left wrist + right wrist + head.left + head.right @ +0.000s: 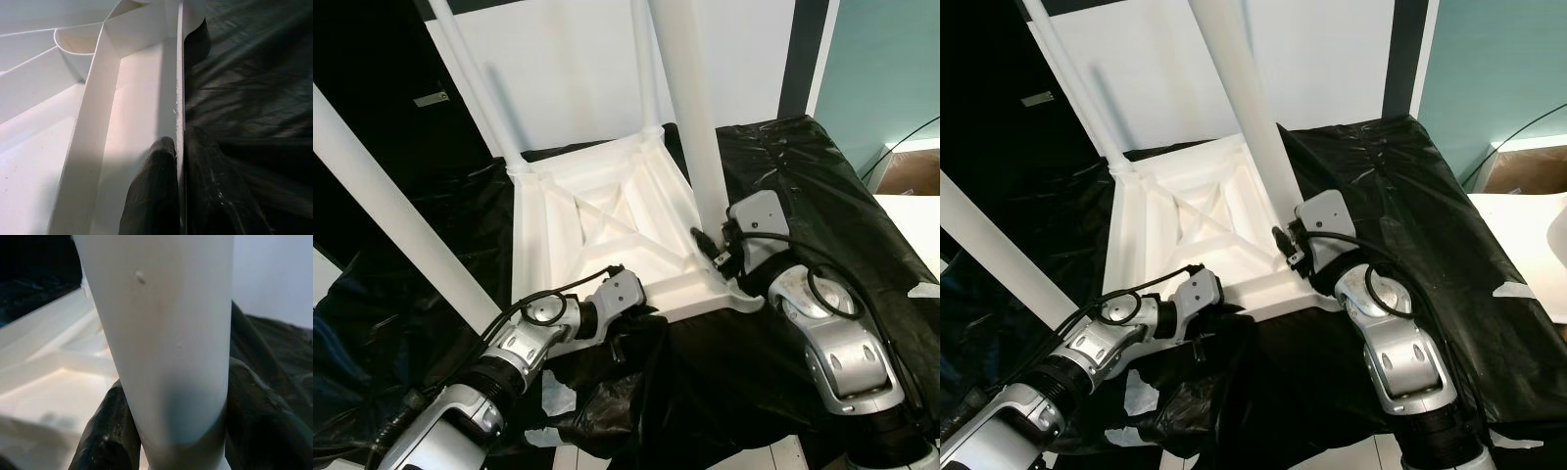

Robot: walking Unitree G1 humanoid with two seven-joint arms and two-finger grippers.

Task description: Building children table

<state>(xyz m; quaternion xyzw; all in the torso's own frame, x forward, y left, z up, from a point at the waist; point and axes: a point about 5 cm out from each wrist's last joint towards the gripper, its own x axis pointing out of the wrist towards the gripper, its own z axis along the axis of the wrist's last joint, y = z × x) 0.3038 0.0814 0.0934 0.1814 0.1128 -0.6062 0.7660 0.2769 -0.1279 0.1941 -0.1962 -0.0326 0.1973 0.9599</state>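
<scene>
Four legs up on overturned white tabletop (597,235) atop black sheeting (803,196), right gripper (171,431) clamped round near-right leg (690,108), left gripper (178,186) pinching front rim; apparently only final seating and flipping left.

Makeshift indoor workspace: black plastic sheeting (822,196), white wall panel (568,69).
</scene>
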